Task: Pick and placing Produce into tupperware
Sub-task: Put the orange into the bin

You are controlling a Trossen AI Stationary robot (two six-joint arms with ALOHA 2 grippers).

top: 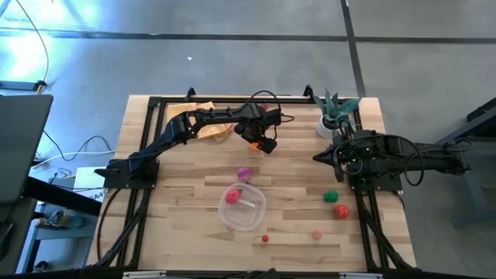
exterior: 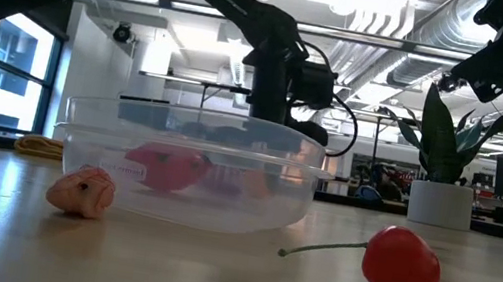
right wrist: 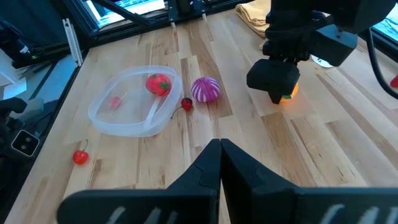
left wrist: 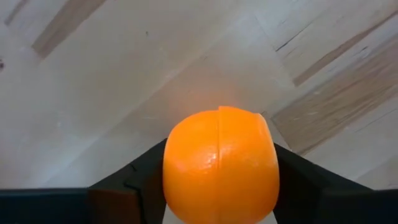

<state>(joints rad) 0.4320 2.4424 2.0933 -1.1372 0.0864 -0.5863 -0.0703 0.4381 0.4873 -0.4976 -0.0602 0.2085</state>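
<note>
The orange toy fruit (left wrist: 219,163) is flanked on both sides by the dark fingers (left wrist: 127,180) of the left gripper (top: 266,145), low over the wooden table (top: 186,178); whether the pads are pressed against it cannot be told. The clear tupperware (top: 245,207) is set well apart from that gripper, nearer the table's front, with a red fruit (top: 232,195) inside and a magenta spiky fruit (top: 245,173) just beside its rim. The right gripper (right wrist: 219,148) is held with fingers together, above the table's right side.
</note>
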